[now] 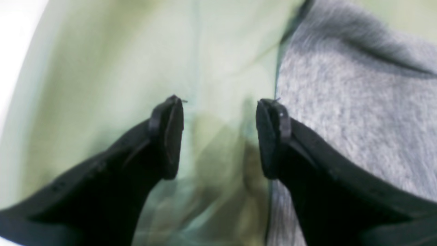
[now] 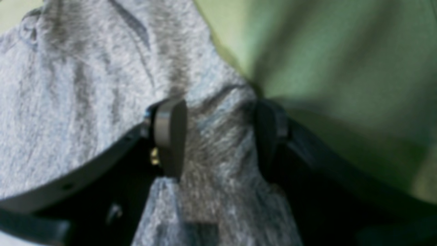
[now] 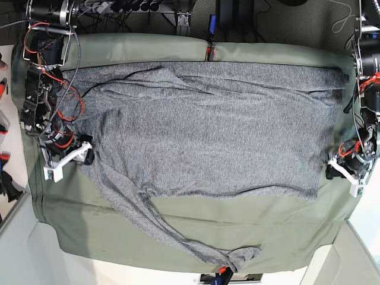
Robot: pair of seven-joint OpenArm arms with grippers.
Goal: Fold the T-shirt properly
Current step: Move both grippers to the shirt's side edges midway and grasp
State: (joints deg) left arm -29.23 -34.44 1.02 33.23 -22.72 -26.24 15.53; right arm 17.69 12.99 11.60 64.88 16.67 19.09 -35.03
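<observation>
Your T-shirt (image 3: 208, 124) lies spread across the green cloth (image 3: 178, 237) that covers the table, its long axis running left to right in the overhead view, from one arm to the other. One long strip of it, a sleeve by the look of it, trails off the main body toward the near edge and ends in a bunched tip near the middle of that edge. The far edge lies fairly straight; the left end is rumpled.

Your right gripper (image 2: 218, 136) sits at the shirt's left end in the overhead view. From its wrist camera its jaws stand apart with a ridge of grey knit rising between them; I judge it has not clamped down, though the blur leaves it unclear whether the pads touch the cloth.

Your left gripper (image 1: 218, 136) is at the shirt's right end in the overhead view. Its jaws are spread with only green cloth between them, and the shirt's edge lies just beside one finger (image 1: 273, 136). So the fabric is off to one side of that pincer, not inside it; you would need to shift it toward the shirt before closing.

Each arm is near its own end, so neither is nearer overall.

No brand, label or readable writing shows anywhere.
</observation>
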